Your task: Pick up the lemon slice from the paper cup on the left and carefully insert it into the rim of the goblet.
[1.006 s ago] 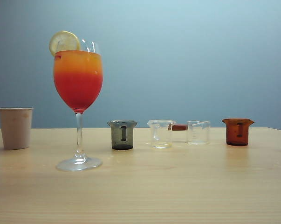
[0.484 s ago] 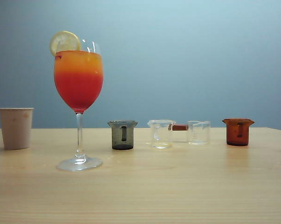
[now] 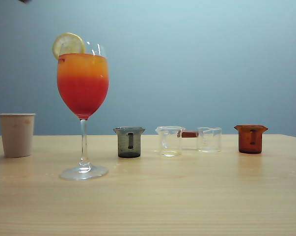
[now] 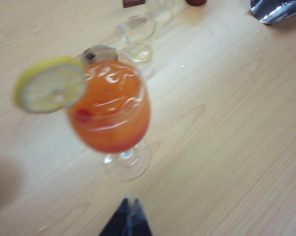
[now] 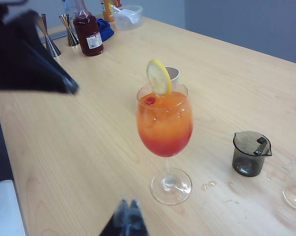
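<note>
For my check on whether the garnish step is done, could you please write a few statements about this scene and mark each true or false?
1. The lemon slice sits on the rim of the goblet. True.
2. The goblet is empty. False: it holds an orange-over-red drink.
3. The paper cup stands to the left of the goblet in the exterior view. True.
4. The left gripper holds the lemon slice. False: it is shut on nothing, apart from the goblet.
5. The right gripper is wide open. False: it is shut.
</note>
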### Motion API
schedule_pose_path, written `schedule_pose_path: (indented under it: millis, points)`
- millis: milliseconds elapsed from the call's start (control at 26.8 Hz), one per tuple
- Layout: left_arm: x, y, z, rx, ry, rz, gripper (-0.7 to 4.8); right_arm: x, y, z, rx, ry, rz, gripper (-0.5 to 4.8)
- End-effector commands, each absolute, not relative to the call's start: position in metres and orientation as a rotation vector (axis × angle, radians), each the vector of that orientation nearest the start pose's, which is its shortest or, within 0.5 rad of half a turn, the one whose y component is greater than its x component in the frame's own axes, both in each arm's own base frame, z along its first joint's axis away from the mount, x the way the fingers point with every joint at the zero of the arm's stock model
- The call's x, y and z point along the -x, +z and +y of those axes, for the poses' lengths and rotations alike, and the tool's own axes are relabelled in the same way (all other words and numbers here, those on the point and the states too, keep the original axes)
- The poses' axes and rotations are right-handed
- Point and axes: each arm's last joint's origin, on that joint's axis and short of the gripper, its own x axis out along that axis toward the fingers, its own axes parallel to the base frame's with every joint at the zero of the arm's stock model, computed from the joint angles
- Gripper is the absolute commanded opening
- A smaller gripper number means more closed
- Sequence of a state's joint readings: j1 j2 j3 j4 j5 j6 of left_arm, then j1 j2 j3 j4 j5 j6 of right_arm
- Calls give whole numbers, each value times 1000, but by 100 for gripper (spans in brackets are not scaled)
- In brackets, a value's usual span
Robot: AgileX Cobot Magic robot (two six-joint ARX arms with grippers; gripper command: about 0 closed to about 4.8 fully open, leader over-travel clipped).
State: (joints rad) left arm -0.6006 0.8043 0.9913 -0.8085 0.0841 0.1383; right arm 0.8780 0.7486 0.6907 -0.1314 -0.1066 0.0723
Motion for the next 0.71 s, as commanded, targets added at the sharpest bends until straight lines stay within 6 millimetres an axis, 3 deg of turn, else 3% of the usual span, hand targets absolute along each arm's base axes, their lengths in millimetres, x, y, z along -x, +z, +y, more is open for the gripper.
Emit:
schedule_pose_path:
  millis: [37, 335, 708]
  points:
    - [-120, 331, -97, -301, -692, 505, -6, -106, 314, 132, 2, 980, 197, -2]
    - [-118, 306, -113, -343, -680, 452, -6, -106, 315, 132, 1, 980, 194, -1]
    - [-98, 299, -91, -289, -629, 295, -6, -106, 314, 132, 3, 977, 199, -1]
